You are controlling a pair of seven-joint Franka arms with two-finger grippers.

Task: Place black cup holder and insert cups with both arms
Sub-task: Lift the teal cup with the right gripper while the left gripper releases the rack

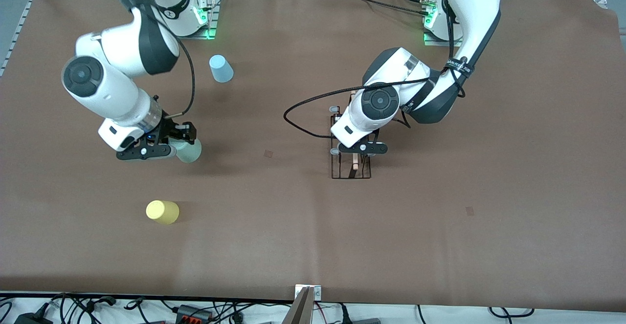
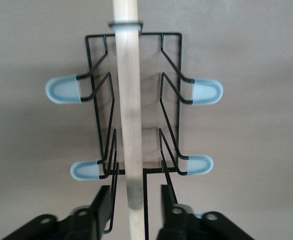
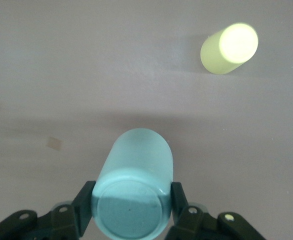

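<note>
The black cup holder (image 1: 350, 171) stands on the brown table mat, mostly hidden under the left arm. In the left wrist view its wire frame (image 2: 172, 100), wooden rod (image 2: 129, 100) and blue-grey peg tips (image 2: 64, 90) show. My left gripper (image 1: 359, 150) (image 2: 134, 210) is open, one finger on each side of the rod with a gap on both sides. My right gripper (image 1: 183, 143) (image 3: 131, 202) is shut on the pale green cup (image 1: 190, 150) (image 3: 134, 170), gripping its sides near the closed base. The yellow cup (image 1: 162, 211) (image 3: 230, 48) stands upside down, nearer the front camera. The light blue cup (image 1: 221, 68) stands upside down near the right arm's base.
A black cable (image 1: 303, 118) loops from the left arm over the mat beside the holder. Two small tape marks (image 1: 268, 153) (image 1: 469, 210) lie on the mat. A camera mount (image 1: 305, 299) sits at the table's front edge.
</note>
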